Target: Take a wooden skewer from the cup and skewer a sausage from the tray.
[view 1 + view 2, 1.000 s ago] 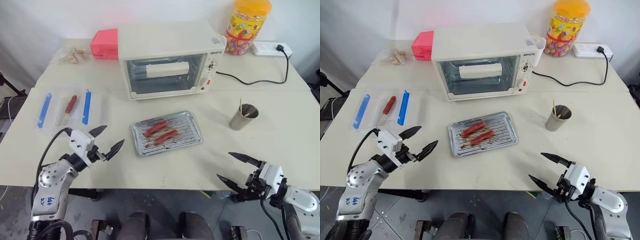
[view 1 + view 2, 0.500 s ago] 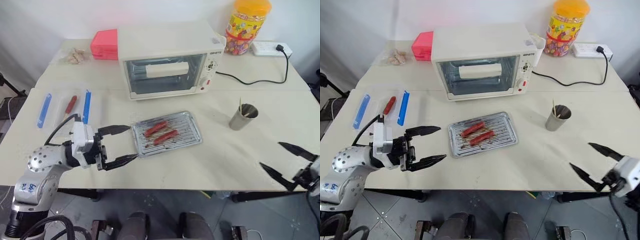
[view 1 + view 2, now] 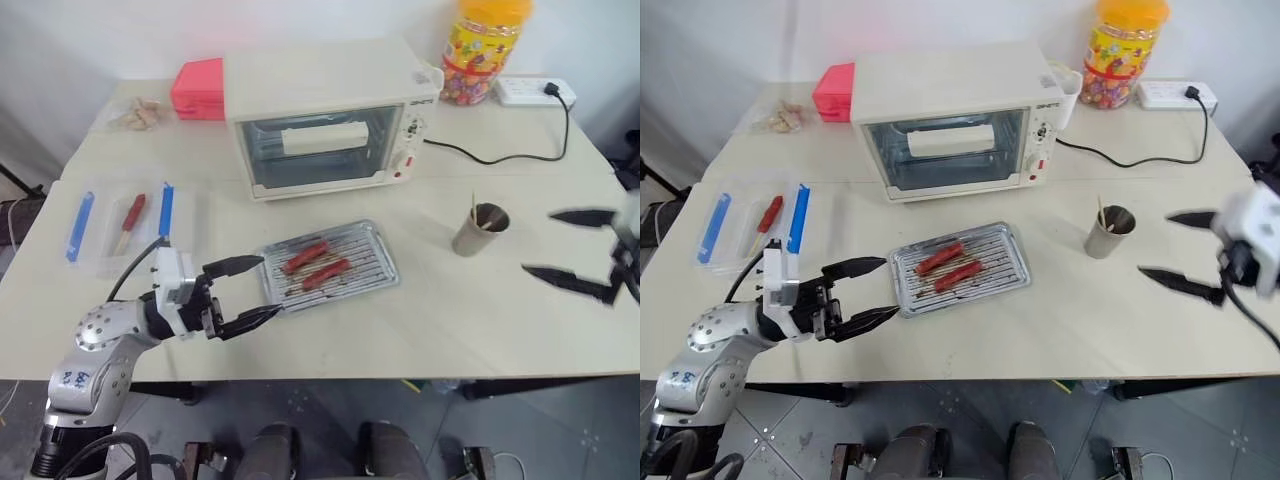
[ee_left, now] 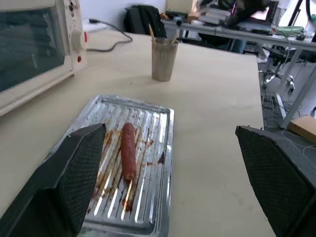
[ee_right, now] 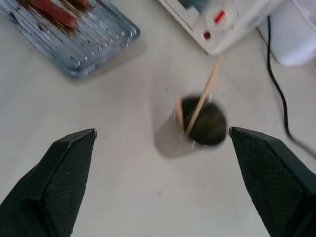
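**Tally of the table**

One tray (image 3: 385,262) holds two sausages: one sausage (image 3: 306,255) and a second sausage (image 3: 326,273) beside it. One steel cup (image 3: 477,230) carries wooden skewers; the right wrist view shows two, a long wooden skewer (image 5: 203,97) and a shorter stick (image 5: 179,113), though others may lie hidden inside. One toaster oven (image 3: 325,115) stands at the back. One clear plastic box (image 3: 100,225) has two blue clips (image 3: 166,211) and one skewered sausage (image 3: 131,213) in it. There is one pink box (image 3: 198,88), one candy jar (image 3: 479,48), one power strip (image 3: 530,92) and one small bag (image 3: 132,114) of pale pieces. Two grippers are present: the left gripper (image 3: 251,294) and the right gripper (image 3: 570,250).
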Action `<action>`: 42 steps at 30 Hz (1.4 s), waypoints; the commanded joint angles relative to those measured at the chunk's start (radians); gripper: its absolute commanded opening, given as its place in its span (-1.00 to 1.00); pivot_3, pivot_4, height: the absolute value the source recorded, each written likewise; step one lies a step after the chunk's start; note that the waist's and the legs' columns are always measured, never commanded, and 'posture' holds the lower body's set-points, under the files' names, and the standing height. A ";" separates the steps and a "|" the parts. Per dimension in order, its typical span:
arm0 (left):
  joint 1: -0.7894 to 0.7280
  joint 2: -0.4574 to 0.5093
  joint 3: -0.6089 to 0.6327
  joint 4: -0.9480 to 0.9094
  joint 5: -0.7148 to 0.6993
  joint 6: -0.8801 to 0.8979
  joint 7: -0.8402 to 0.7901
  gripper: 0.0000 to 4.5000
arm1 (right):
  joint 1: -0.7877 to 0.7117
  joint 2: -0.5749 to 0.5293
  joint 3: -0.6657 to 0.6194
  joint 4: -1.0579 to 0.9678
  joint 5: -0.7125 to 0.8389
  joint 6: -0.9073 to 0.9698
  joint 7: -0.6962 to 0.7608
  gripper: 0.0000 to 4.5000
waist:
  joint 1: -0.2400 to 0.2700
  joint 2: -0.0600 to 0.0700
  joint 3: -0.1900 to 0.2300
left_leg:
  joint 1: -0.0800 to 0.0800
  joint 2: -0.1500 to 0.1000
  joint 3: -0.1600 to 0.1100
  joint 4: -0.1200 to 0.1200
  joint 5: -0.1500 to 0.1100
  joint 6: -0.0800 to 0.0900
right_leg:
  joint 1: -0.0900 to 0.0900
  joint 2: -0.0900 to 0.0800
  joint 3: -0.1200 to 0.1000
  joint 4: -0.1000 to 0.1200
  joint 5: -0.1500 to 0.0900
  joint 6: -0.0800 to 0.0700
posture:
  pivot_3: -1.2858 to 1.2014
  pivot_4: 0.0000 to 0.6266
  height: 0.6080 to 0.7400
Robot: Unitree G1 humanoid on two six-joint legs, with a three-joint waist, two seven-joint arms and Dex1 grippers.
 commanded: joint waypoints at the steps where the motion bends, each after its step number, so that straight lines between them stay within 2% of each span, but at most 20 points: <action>1: -0.005 0.002 -0.009 0.010 0.026 -0.027 -0.014 0.97 | -0.248 0.000 0.265 -0.038 -0.148 0.120 0.025 1.00 | 0.001 -0.002 0.000 | 0.000 0.000 0.000 0.000 0.000 0.000 | -0.001 -0.001 0.002 -0.003 0.000 0.000 | 0.03 -0.52 1.00; 4: -0.009 -0.004 -0.015 0.010 0.032 -0.031 -0.007 0.97 | -0.431 0.057 0.437 0.005 -0.298 0.137 0.053 1.00 | -0.002 -0.002 0.001 | -0.003 -0.002 -0.001 0.000 0.000 0.000 | -0.002 -0.008 0.001 -0.006 0.000 0.000 | 0.03 -0.52 1.00; 8: 0.010 -0.012 -0.012 -0.011 0.037 -0.031 0.011 0.97 | -0.563 0.121 0.576 0.090 -0.453 0.121 0.106 1.00 | -0.002 -0.002 0.001 | -0.007 -0.005 0.000 -0.002 0.000 0.000 | -0.006 -0.010 -0.001 -0.002 0.000 0.000 | 0.03 -0.52 1.00; 13: 0.041 -0.012 -0.009 -0.041 0.036 -0.025 0.033 0.97 | -0.603 0.152 0.628 0.158 -0.540 0.096 0.182 1.00 | -0.003 -0.002 0.001 | -0.017 -0.005 0.003 0.001 0.000 0.001 | -0.018 -0.007 -0.009 0.004 0.000 0.001 | 0.03 -0.52 1.00; 19: 0.058 -0.009 -0.004 -0.047 0.036 -0.029 0.038 0.97 | -0.639 0.186 0.633 0.246 -0.610 0.050 0.234 1.00 | -0.004 -0.002 0.001 | -0.017 -0.005 0.003 0.011 0.000 0.002 | -0.017 -0.007 -0.011 0.008 0.000 0.001 | 0.03 -0.52 1.00; 20: 0.061 -0.009 -0.002 -0.047 0.035 -0.031 0.038 1.00 | -0.645 0.192 0.631 0.253 -0.617 0.047 0.239 0.81 | -0.003 -0.002 0.001 | -0.017 -0.005 0.003 0.012 0.000 0.002 | -0.017 -0.007 -0.010 0.008 0.000 0.001 | 0.03 -0.52 1.00; 22: 0.066 -0.008 0.000 -0.048 0.036 -0.034 0.039 1.00 | -0.654 0.203 0.627 0.263 -0.627 0.044 0.248 0.62 | -0.003 -0.002 0.001 | -0.017 -0.005 0.003 0.012 0.000 0.002 | -0.017 -0.007 -0.010 0.008 0.000 0.001 | 0.03 -0.52 1.00; 26: 0.073 -0.008 0.001 -0.048 0.035 -0.037 0.038 1.00 | -0.656 0.216 0.617 0.273 -0.642 0.041 0.256 0.02 | -0.003 -0.002 0.001 | -0.017 -0.005 0.003 0.011 0.000 0.002 | -0.017 -0.007 -0.010 0.009 0.000 0.001 | 0.03 -0.52 1.00; 37: 0.078 -0.006 -0.001 -0.040 0.037 -0.042 0.033 1.00 | -0.660 0.223 0.597 0.292 -0.657 0.039 0.259 0.02 | -0.003 -0.002 0.001 | -0.017 -0.005 0.003 0.011 0.000 0.002 | -0.017 -0.007 -0.011 0.009 0.000 0.001 | 0.03 -0.52 1.00; 40: 0.076 -0.006 -0.001 -0.038 0.037 -0.042 0.034 1.00 | -0.667 0.227 0.589 0.302 -0.658 0.038 0.254 -0.23 | -0.003 -0.002 0.001 | -0.017 -0.005 0.003 0.011 0.000 0.002 | -0.017 -0.007 -0.011 0.009 0.000 0.001 | 0.03 -0.52 1.00; 42: 0.075 -0.007 -0.002 -0.038 0.038 -0.041 0.036 1.00 | -0.669 0.229 0.586 0.303 -0.661 0.037 0.257 -0.52 | -0.004 -0.002 0.001 | -0.017 -0.005 0.003 0.011 0.000 0.002 | -0.017 -0.007 -0.011 0.009 0.000 0.001 | 0.03 -0.52 1.00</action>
